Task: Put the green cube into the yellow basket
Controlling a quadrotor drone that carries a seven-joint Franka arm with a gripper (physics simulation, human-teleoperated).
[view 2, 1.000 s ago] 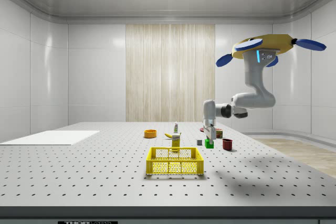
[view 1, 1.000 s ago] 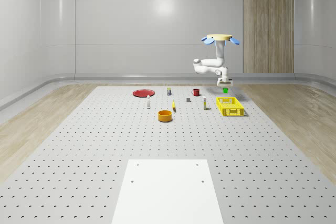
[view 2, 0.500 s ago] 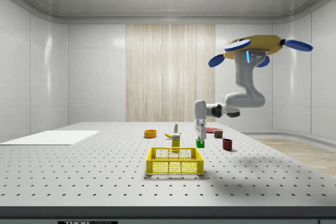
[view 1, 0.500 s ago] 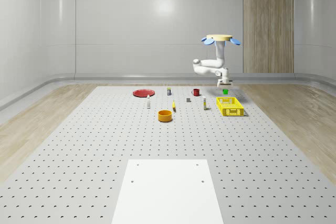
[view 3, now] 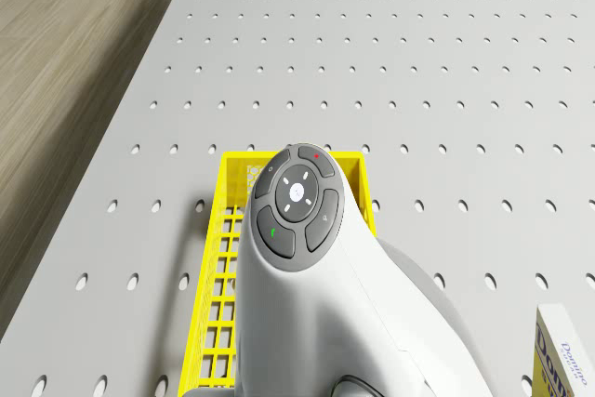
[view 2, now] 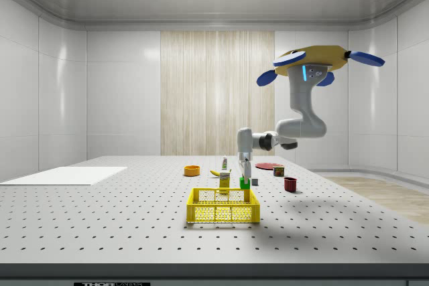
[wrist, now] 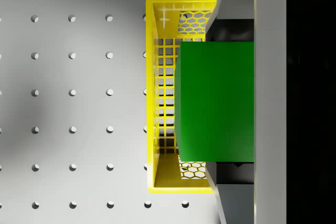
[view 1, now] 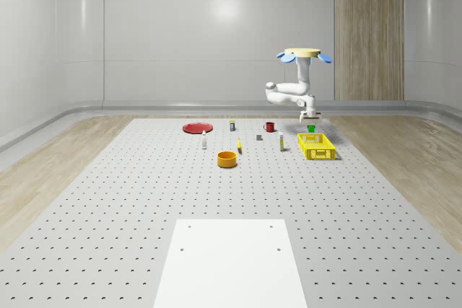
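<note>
**My gripper carries the cube above the basket**

My two-finger gripper (view 2: 244, 177) is clamped on the small green cube (view 2: 244, 183), and both hang in the air just above the yellow wire-mesh basket (view 2: 223, 207), at its end toward the side view's right. In the wrist view the cube (wrist: 216, 102) sits between my fingers (wrist: 227, 192) with the basket's lattice floor (wrist: 163, 103) directly beneath it.

From largest to smallest: the grey perforated table (view 1: 130, 207) spreads under everything. My yellow-bodied drone with blue rotors (view 2: 314, 62) hovers high over it, off to the side view's right of the basket, and my white jointed arm (view 2: 295, 118) bends down and back toward the basket. On the table farther off stand a flat red plate (view 1: 196, 128), a round orange bowl (view 1: 227, 159) and a dark red cup (view 2: 290, 184).
</note>
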